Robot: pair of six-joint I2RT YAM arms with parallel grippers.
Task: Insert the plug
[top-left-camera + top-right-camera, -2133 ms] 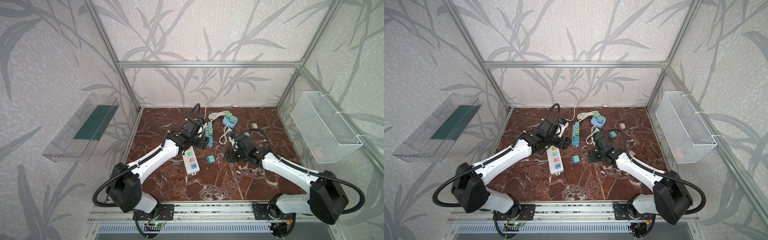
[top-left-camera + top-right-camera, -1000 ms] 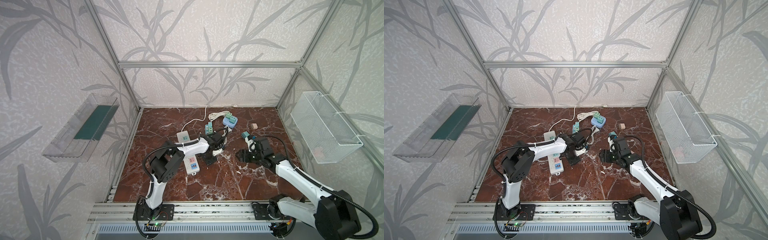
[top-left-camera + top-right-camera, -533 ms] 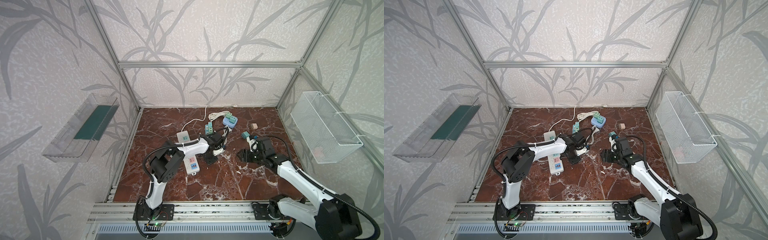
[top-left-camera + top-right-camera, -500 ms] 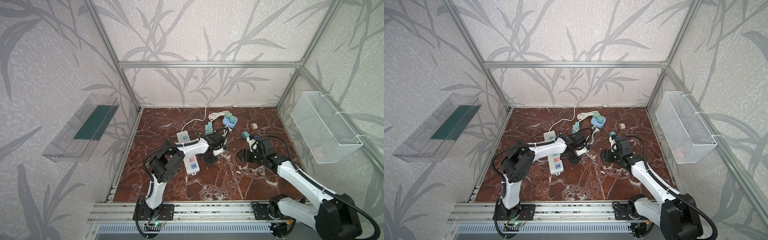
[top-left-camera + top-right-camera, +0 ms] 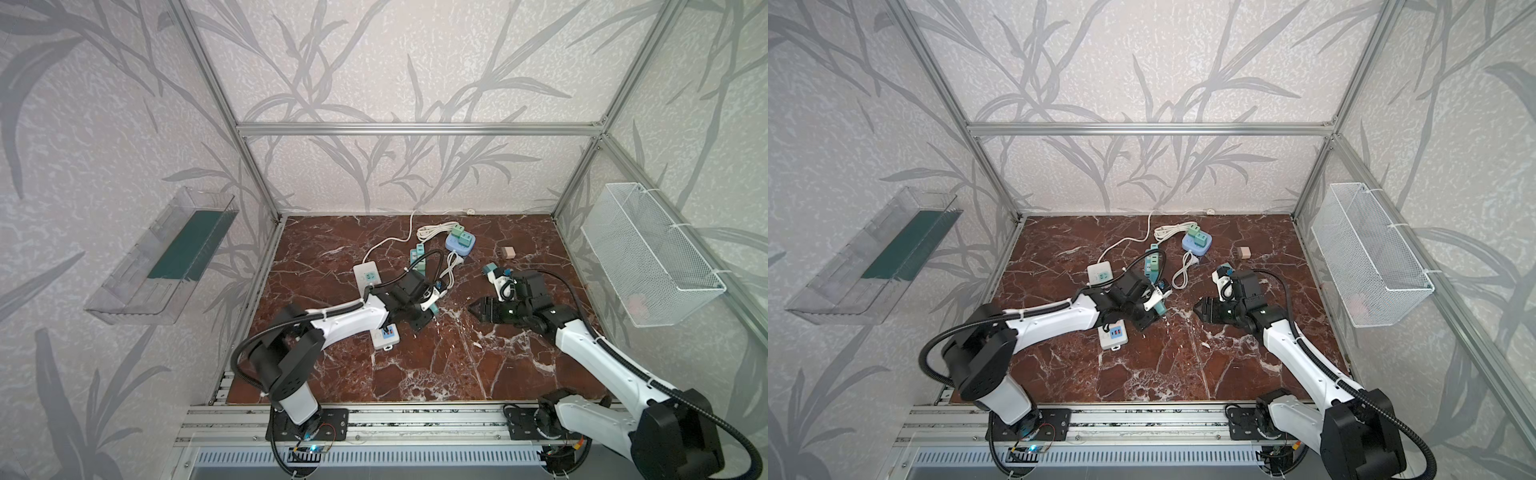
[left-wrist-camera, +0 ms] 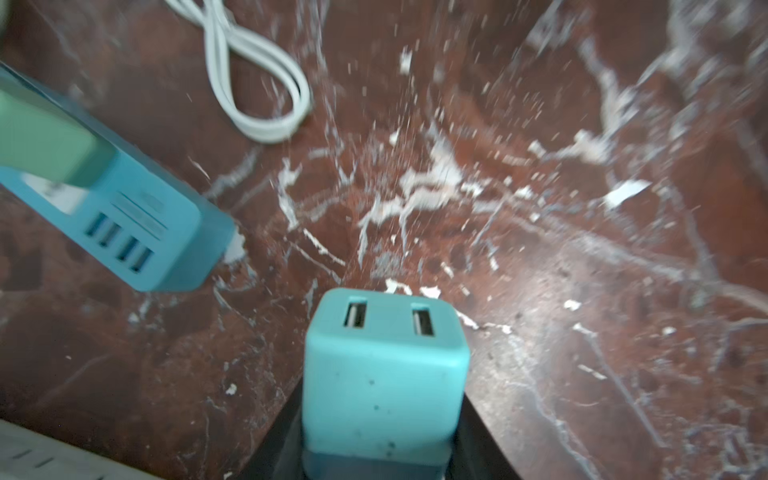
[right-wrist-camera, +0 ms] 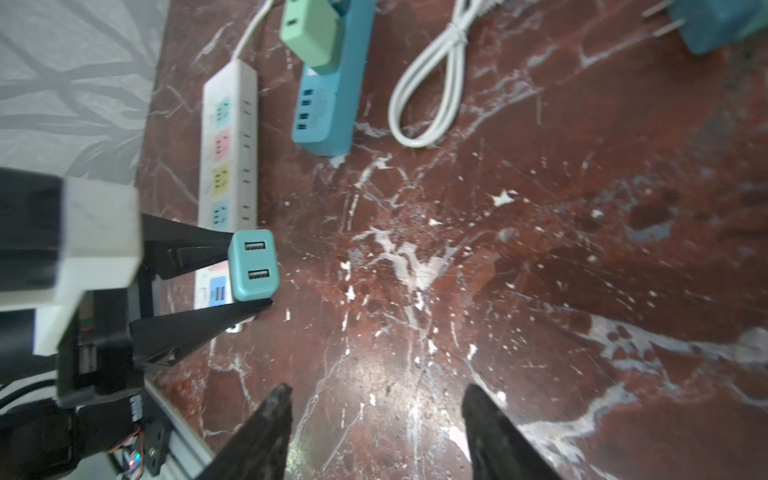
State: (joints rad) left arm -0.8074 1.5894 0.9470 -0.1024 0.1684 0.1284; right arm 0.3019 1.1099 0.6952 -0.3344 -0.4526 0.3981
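Plug (image 7: 253, 266), a teal cube with two USB ports, is clamped in the left gripper (image 5: 1158, 309), just beside the near end of the white power strip (image 7: 230, 137). Its prongs are hidden, seemingly turned back into the jaws, so a handover is judged likely before insertion. The right gripper (image 7: 376, 390) is held facing it, jaws parted and empty. Bare marble table (image 7: 540, 291) is left open between them. The blue strip (image 7: 328, 104) and cable loop (image 7: 428, 104) lie well clear.

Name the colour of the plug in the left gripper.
Teal plug, clearest in the left wrist view.
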